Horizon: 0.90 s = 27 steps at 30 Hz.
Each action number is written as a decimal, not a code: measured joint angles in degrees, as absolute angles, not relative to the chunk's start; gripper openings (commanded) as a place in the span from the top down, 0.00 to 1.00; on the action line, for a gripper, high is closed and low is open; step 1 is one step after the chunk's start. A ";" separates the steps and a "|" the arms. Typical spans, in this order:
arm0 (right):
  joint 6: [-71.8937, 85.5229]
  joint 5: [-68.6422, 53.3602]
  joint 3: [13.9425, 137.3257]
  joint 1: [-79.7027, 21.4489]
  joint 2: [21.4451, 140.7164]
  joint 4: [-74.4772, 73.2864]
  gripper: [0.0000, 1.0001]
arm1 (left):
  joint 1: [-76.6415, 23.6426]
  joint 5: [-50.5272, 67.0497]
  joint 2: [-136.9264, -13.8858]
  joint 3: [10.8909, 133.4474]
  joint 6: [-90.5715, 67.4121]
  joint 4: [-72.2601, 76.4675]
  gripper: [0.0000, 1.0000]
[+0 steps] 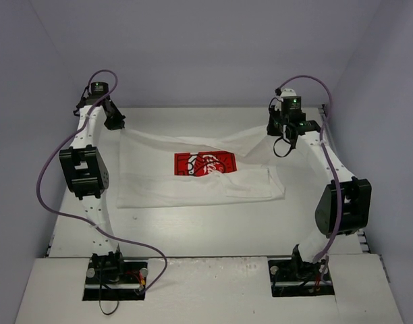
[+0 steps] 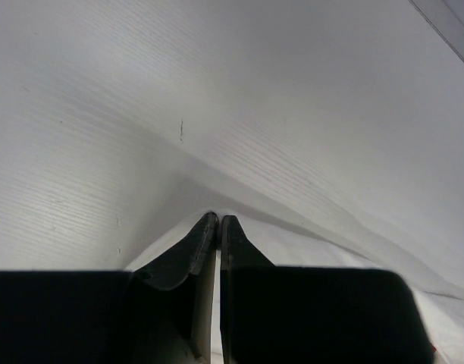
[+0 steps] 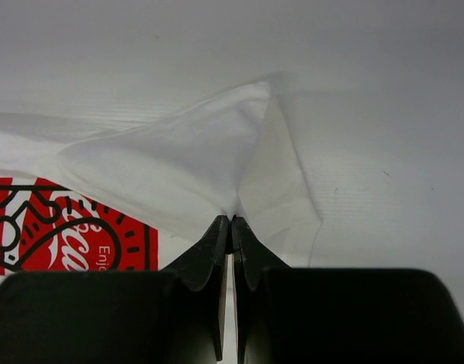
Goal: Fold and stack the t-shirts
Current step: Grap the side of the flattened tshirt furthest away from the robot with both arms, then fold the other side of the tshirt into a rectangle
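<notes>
Pinching 2 far corners of the shirt (image 1: 193, 185), left gripper (image 2: 218, 221) and right gripper (image 3: 230, 221) each have jaws clamped on fabric, shirt lying mostly flat on the table (image 1: 213, 229), red print (image 1: 205, 164) up, so folding looks partly done, stacking all left.

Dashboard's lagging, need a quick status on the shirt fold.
Left gripper shut on t-shirt, far-left corner; right gripper shut on far-right corner. Fabric partly folded, red graphic up. Nothing in the way.

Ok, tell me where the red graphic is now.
Top view: the red graphic sits mid-table on the t-shirt. Right wrist view: it lies lower left, beside the right gripper.
</notes>
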<state>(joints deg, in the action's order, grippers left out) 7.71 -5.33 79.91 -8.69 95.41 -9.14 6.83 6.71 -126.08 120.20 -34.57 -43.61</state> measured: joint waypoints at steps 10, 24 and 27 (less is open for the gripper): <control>8.96 -6.44 76.47 -8.68 86.44 -10.32 1.00 | 6.83 7.91 -125.10 117.04 -33.13 -44.87 1.00; 10.98 -7.83 65.66 -8.69 82.76 -11.80 1.00 | 6.83 7.24 -121.55 107.98 -33.21 -45.52 1.00; 11.24 -7.96 65.28 -8.73 81.88 -11.95 1.00 | 6.83 7.11 -120.10 106.26 -33.43 -45.42 1.00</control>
<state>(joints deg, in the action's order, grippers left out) 11.24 -7.96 65.28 -8.73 81.88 -11.95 6.83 7.11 -120.10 106.26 -33.43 -45.42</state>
